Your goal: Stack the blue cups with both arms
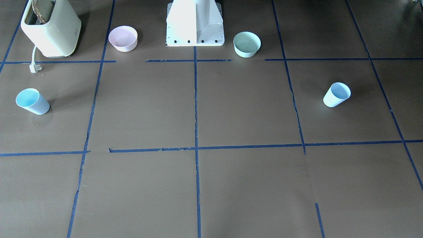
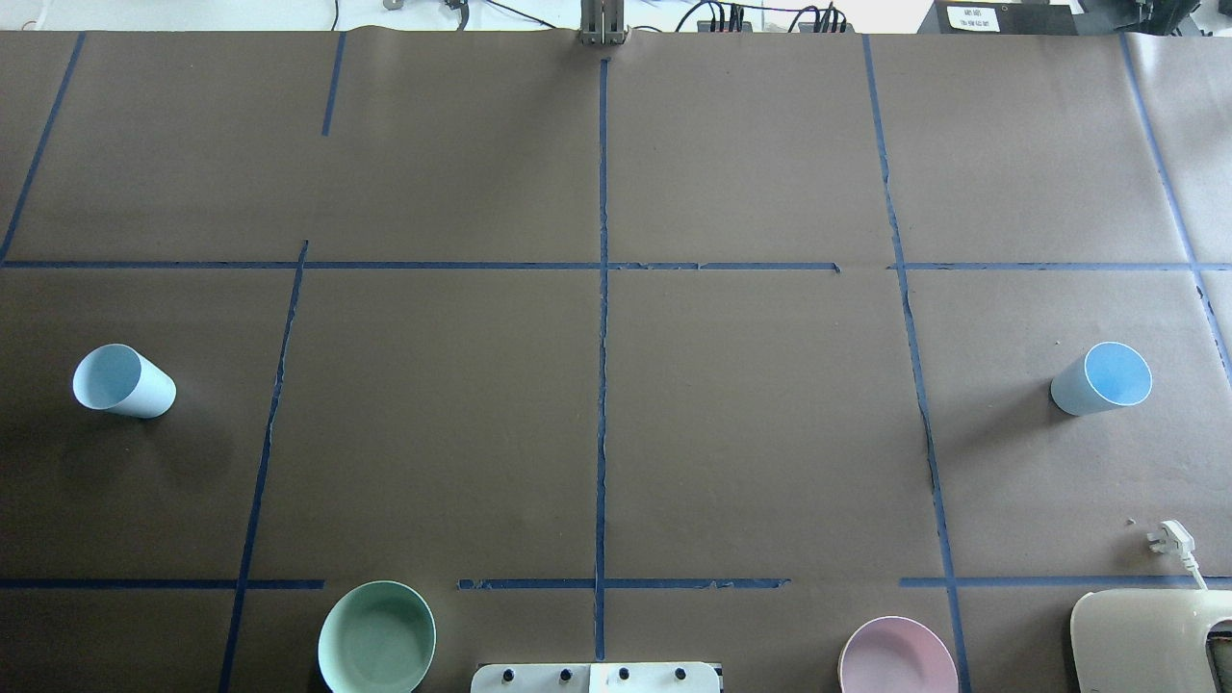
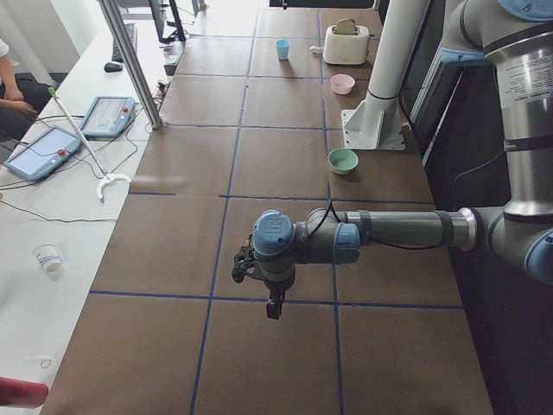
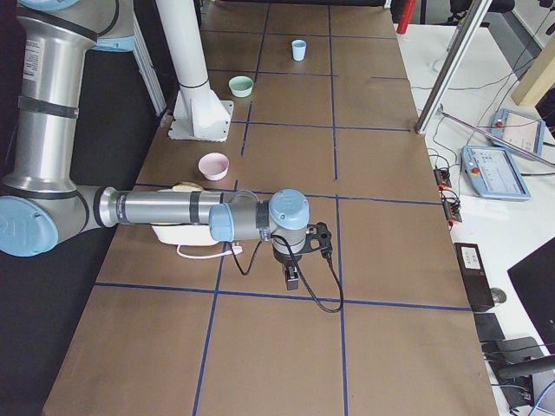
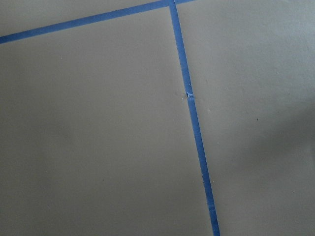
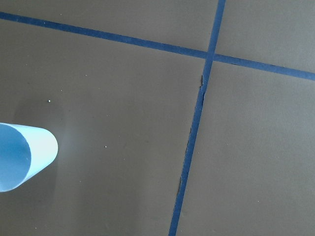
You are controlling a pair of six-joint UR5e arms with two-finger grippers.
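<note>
You had the two blue cups standing upright and well apart, one at each end of the bench (image 2: 433, 433). The left cup (image 2: 123, 381) stood on your robot's left side and the right cup (image 2: 1102, 378) on its right, and nothing was touching either one. The left tool (image 3: 275, 303) and the right tool (image 4: 293, 279) each hung above the bench. Both showed only in the side views, so I could not tell whether either was parted or closed. The right wrist camera caught the right cup at its left edge, while the left wrist camera saw only bare paper and tape.

As I judged it, the step in hand was the approach. To do it well, you needed to centre each tool over its own cup's rim before descending. You also needed to pinch one wall rather than the whole tapered body, and to keep clear of the mint-green bowl (image 2: 376, 637) and the pink bowl (image 2: 897, 658). Light cups like these would likely have tipped if nudged sideways.
</note>
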